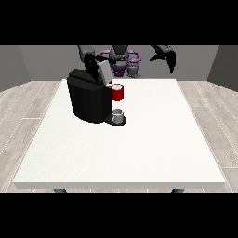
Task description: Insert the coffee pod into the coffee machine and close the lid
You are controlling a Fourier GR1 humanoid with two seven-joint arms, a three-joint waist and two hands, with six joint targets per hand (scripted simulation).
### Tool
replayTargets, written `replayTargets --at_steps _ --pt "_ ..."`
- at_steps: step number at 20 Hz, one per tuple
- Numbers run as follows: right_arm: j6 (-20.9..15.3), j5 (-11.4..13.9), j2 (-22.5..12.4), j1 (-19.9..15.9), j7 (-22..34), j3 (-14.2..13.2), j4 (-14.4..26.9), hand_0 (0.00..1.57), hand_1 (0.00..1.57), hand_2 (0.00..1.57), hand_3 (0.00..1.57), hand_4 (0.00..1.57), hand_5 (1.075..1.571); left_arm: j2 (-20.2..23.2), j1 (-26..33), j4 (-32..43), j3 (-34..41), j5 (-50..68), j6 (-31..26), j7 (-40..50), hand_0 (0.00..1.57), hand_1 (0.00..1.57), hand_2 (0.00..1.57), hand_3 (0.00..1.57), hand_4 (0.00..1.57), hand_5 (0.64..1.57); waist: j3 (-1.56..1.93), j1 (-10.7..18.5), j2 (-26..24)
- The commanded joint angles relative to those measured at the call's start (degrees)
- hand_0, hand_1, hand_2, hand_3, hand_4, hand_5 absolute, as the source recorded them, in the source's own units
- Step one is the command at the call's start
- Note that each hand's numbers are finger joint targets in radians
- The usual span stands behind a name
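Note:
A black coffee machine (pixel 88 100) stands on the left half of the white table (pixel 153 139). Its grey lid (pixel 105 73) is tilted up and open. Below the lid, a red round pod holder (pixel 117 92) juts out at the machine's front. On the machine's base sits a small grey cup (pixel 118 115). No coffee pod shows as a separate thing. The hand at the view's left (pixel 96 61) is right behind the raised lid, at its top edge. High above the table's far edge, the hand at the view's right (pixel 167 56) hangs with relaxed fingers and holds nothing.
The robot's torso (pixel 120 60) stands behind the table's far edge. Wooden floor surrounds the table.

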Motion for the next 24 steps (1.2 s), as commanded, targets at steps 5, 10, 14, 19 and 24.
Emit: replayTargets --at_steps 5,10,14,19,24 --pt "2.5 2.2 -2.0 -5.8 -0.1 2.2 0.5 0.0 0.0 0.0 0.0 0.04 1.571 0.8 1.4 -0.7 -1.1 -0.2 -0.7 -0.3 0.0 0.0 0.0 0.0 0.36 1.571 -0.04 2.4 2.2" --pt "-1.5 4.3 0.8 -8.8 1.7 3.7 -0.1 0.0 0.0 0.0 0.0 0.0 1.571 -0.8 -0.5 -1.5 -2.9 -1.5 0.8 1.8 0.0 0.0 0.0 0.0 0.41 1.571 -0.03 4.1 2.1" --pt "2.1 4.6 -0.5 -9.5 4.2 5.5 -1.6 0.0 0.0 0.0 0.0 0.0 1.571 0.4 -1.0 0.2 -1.5 -1.0 0.6 1.1 0.0 0.0 0.0 0.0 0.32 1.571 -0.05 3.4 1.8" --pt "-1.0 7.3 -0.5 -12.6 3.8 6.1 -1.9 0.0 0.0 0.0 0.0 0.2 1.571 -0.4 -3.0 -0.3 -3.3 -1.3 0.1 0.4 0.0 0.0 0.0 0.0 0.33 1.571 -0.04 6.9 4.7" --pt "-3.2 9.8 -2.5 -16.5 6.2 6.0 -3.2 0.0 0.0 0.0 0.0 0.24 1.571 -0.4 -7.3 -0.9 -3.6 -0.3 -1.2 0.5 0.0 0.0 0.0 0.0 0.38 1.571 -0.01 11.5 8.1"
